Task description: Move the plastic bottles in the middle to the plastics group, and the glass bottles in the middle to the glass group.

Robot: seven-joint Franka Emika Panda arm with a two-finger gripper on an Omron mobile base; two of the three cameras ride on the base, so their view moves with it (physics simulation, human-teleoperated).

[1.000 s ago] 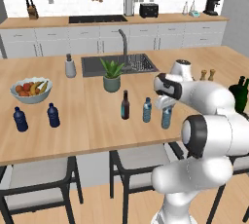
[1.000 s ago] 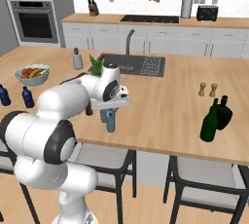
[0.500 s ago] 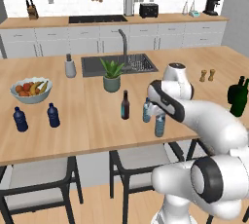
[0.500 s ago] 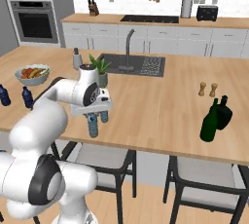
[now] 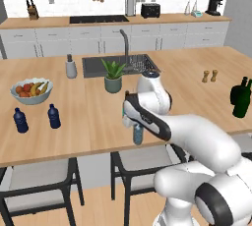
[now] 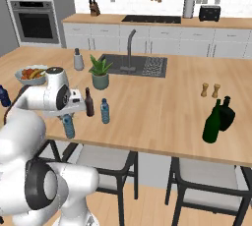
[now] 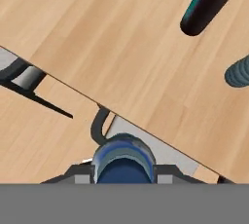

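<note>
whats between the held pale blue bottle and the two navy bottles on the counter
Bare wooden counter, in the left base view. The tool holds the pale blue bottle at the front edge; the navy bottles stand far to its left.

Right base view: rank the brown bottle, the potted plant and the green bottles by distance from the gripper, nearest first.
From the gripper:
1. Brown bottle, just beside it toward the counter's middle.
2. Potted plant, farther back by the sink.
3. Green bottles, far across at the right end.

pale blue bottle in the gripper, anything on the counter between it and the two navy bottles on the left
Nothing visible does. The pale blue bottle hangs in the gripper at the counter's front edge, and bare wood runs left to the navy bottles.
</note>
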